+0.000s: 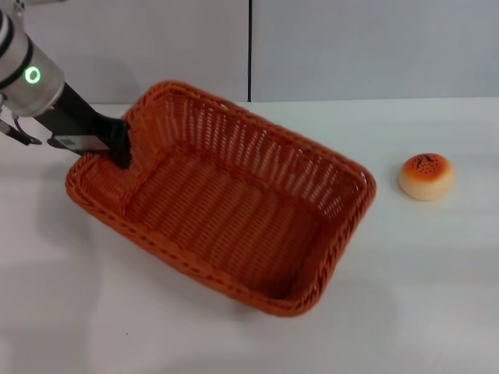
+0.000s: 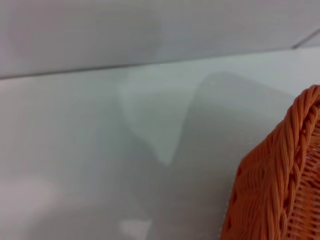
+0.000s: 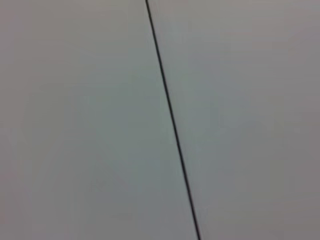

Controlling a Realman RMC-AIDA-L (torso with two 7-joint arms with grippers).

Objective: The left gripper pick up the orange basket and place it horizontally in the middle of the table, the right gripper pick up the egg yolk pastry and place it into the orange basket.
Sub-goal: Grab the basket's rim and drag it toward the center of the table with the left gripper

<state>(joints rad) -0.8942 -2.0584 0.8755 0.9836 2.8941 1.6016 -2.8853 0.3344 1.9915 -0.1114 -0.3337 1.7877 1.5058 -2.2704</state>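
Your left gripper [image 1: 121,148] sits at the far left corner of the orange basket [image 1: 226,195], its black fingers [image 1: 123,154] reaching down over the braided rim, one of them dipping inside the basket wall. It looks clamped on that rim, pinching the wicker between its fingers. Behind it you see the silver-grey arm with its green ring light [image 1: 32,75] glowing at the top left of the head view.

The basket rests on the white table [image 1: 437,296], lying at an angle, its long side running from upper left to lower right, and nothing lies inside it. In your left wrist view only a piece of the basket's [image 2: 280,185] woven corner and rim shows, with bare tabletop beyond.

The egg yolk pastry [image 1: 426,176] sits on the table to the right of the basket, apart from it, glossy top up.

Your right gripper is out of sight; its wrist view shows only a pale surface crossed by a thin dark seam [image 3: 172,120].
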